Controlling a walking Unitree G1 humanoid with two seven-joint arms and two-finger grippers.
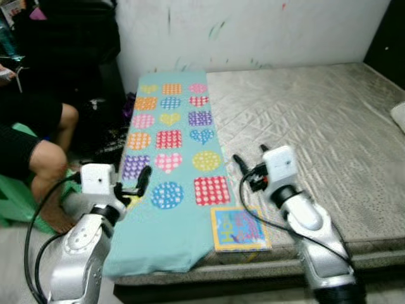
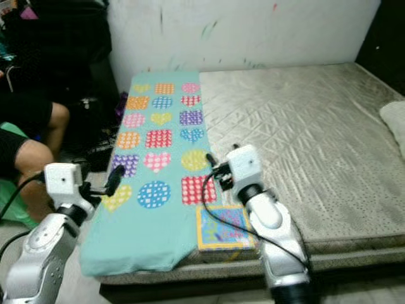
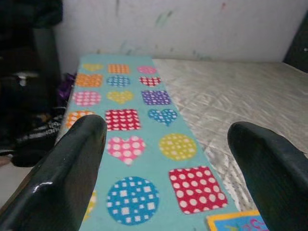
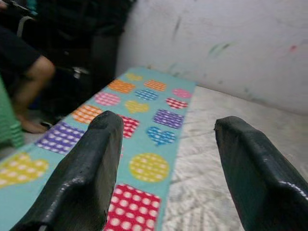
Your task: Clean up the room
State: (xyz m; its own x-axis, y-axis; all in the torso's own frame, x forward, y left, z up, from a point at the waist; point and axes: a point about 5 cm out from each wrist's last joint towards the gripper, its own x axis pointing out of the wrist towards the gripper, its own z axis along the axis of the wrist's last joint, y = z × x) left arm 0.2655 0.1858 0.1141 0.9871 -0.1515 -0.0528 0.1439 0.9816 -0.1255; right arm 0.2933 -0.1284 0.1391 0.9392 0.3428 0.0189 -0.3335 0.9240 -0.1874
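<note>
A teal cloth (image 1: pixel 171 164) printed with coloured dotted hearts, squares and circles lies flat along the left side of a bare grey mattress (image 1: pixel 316 120). A small colourful book (image 1: pixel 239 229) rests at the mattress's front edge, just right of the cloth's near end. My left gripper (image 1: pixel 139 182) hovers open over the cloth's near left edge, nothing between its fingers (image 3: pixel 67 168). My right gripper (image 1: pixel 251 156) is open too, held above the cloth's right border just beyond the book, and its fingers (image 4: pixel 91 163) point along the cloth toward the wall.
A person (image 1: pixel 38 145) sits on a green stool (image 1: pixel 16 206) to the left of the bed, knee close to my left arm. Dark bags and clutter (image 1: pixel 101 120) fill the floor by the wall. A white pillow (image 1: pixel 398 117) shows at the right edge.
</note>
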